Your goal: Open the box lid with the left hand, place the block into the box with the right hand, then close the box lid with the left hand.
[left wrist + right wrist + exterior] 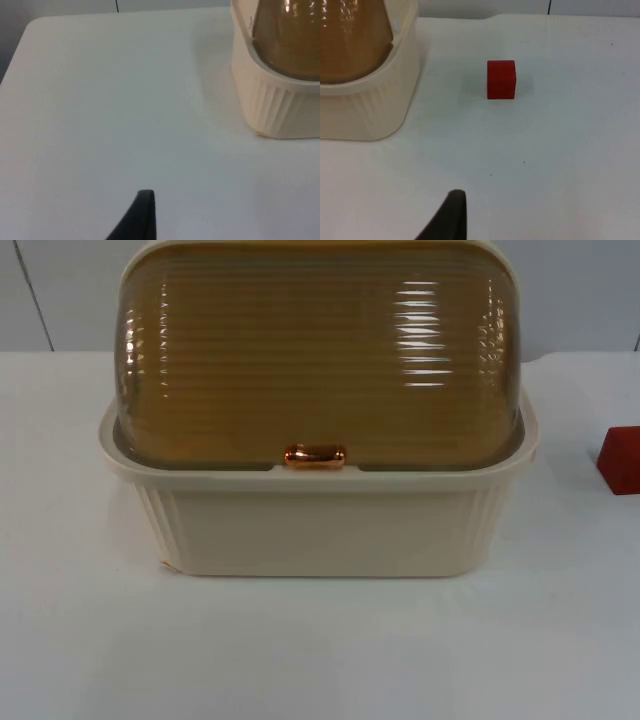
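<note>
Right, here is what I read off my feeds.

Box: I see the cream box (320,525) standing at the middle of the white desk (300,650), its ribbed front wall facing the top camera.

Lid: the amber ribbed lid (320,350) is down over the box, its lower edge sitting along the rim; the lid is still shut.

Handle: a small copper handle (315,456) sits at the middle of the lid's front edge, just at the rim.

Block: the red block (501,79) lies on the desk to the right of the box, apart from it and touching nothing; in the top view I catch it at the picture's right edge (621,460).

Left tool: from its wrist view I see one black fingertip (140,217) over bare desk, with the box's left end (272,95) ahead and to one side, well apart. I cannot tell whether this tool is spread or pressed together.

Right tool: its wrist view shows one black fingertip (451,217) above bare desk. The block lies ahead of it, well apart, and the box's right end (375,100) stands beside the block with a gap between. Whether it is spread or pressed together I cannot tell; it pinches nothing that I can see.
</note>
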